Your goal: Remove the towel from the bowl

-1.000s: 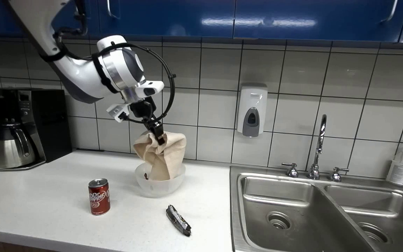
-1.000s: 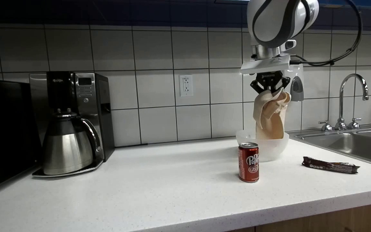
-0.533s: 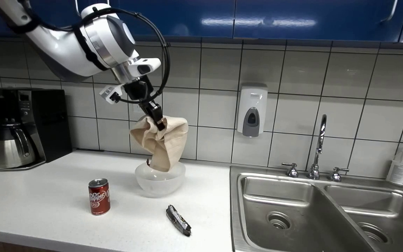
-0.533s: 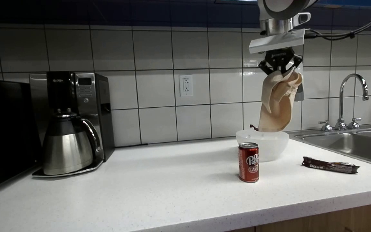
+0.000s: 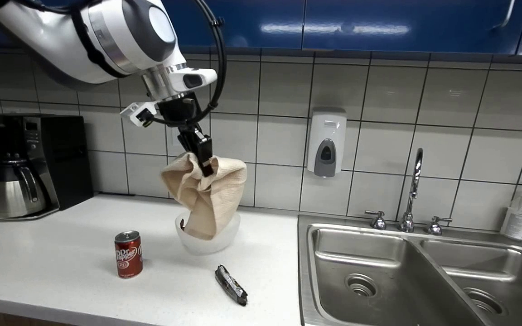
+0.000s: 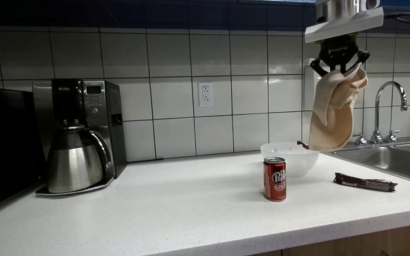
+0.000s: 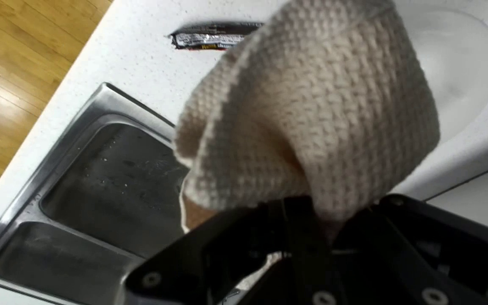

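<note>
The beige towel (image 5: 204, 199) hangs bunched from my gripper (image 5: 206, 170), whose fingers are shut on its upper part. In an exterior view the towel (image 6: 333, 113) hangs to the right of the translucent white bowl (image 6: 292, 163), its lower end about level with the rim. A small dark red bit shows at its lower corner. In an exterior view the towel overlaps the bowl (image 5: 206, 247) and hides part of its rim. In the wrist view the towel (image 7: 324, 106) fills the middle, above the fingers (image 7: 324, 220), and the bowl (image 7: 460, 63) lies to its right.
A red soda can (image 6: 274, 179) stands near the bowl. A dark wrapped bar (image 5: 231, 285) lies on the counter. The steel sink (image 5: 304, 271) with a faucet (image 5: 413, 190) is to one side. A coffee maker (image 5: 39, 158) stands at the other end.
My gripper has raised the towel out of the bowl, then carried it sideways toward the sink, rightward in an exterior view. The bowl, can and bar have not moved.
</note>
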`<action>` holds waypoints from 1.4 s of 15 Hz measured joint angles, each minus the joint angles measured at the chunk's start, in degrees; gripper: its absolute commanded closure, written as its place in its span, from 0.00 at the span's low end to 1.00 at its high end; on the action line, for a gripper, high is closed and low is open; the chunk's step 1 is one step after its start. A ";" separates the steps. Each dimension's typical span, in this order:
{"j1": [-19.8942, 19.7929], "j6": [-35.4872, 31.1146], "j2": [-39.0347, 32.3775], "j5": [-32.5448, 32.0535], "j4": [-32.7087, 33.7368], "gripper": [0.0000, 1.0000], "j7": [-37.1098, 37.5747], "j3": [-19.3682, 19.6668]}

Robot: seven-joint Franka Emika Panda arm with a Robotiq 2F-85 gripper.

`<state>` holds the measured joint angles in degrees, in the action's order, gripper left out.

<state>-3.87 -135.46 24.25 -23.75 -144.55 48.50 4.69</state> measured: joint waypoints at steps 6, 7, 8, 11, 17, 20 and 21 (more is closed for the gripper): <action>-1.10 3.36 2.77 4.25 -4.83 0.98 -3.44 -1.82; -1.41 3.23 2.74 4.25 -5.70 0.98 -3.44 -2.28; -1.73 2.96 2.63 4.25 -6.59 0.98 -3.44 -2.72; -2.63 1.39 1.87 4.23 -8.75 0.98 -3.40 -3.90; -5.05 -3.45 -2.78 2.73 -12.22 0.98 -1.66 -6.78; -5.98 -6.07 -6.41 0.30 -12.75 0.98 0.73 -7.79; -6.11 -6.84 -7.69 -0.71 -12.74 0.98 1.74 -7.93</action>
<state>-9.98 -142.31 16.56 -24.46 -157.30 50.23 -3.24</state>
